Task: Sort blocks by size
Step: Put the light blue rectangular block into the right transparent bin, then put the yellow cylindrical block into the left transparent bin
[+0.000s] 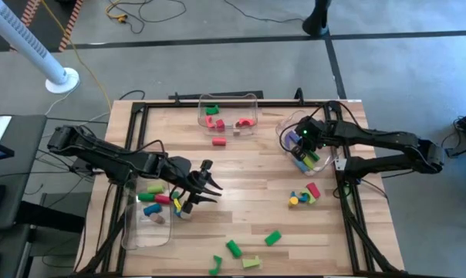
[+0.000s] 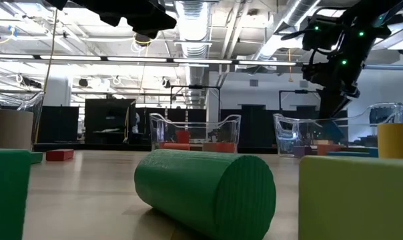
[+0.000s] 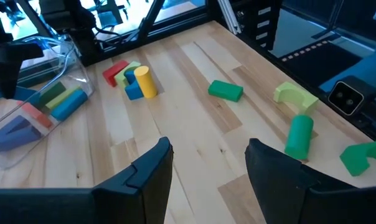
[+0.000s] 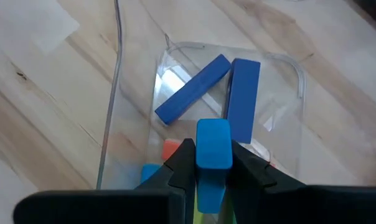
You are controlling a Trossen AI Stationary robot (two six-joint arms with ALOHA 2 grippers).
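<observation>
My right gripper (image 4: 213, 163) pinches a blue bar (image 4: 213, 149) upright over the clear bin (image 4: 287, 62); my left gripper (image 3: 206, 165) hangs spread at nine o'clock.

Clear bins (image 1: 252, 99) on wood table (image 1: 248, 177); white fan (image 1: 32, 46).

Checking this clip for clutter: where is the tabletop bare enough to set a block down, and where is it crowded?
Bare wood spans the middle, between the back bin, the left tool and the small block cluster. Crowded: the near edge with green blocks, the left bin, and the right bin under the right tool, shut on a blue block.
</observation>
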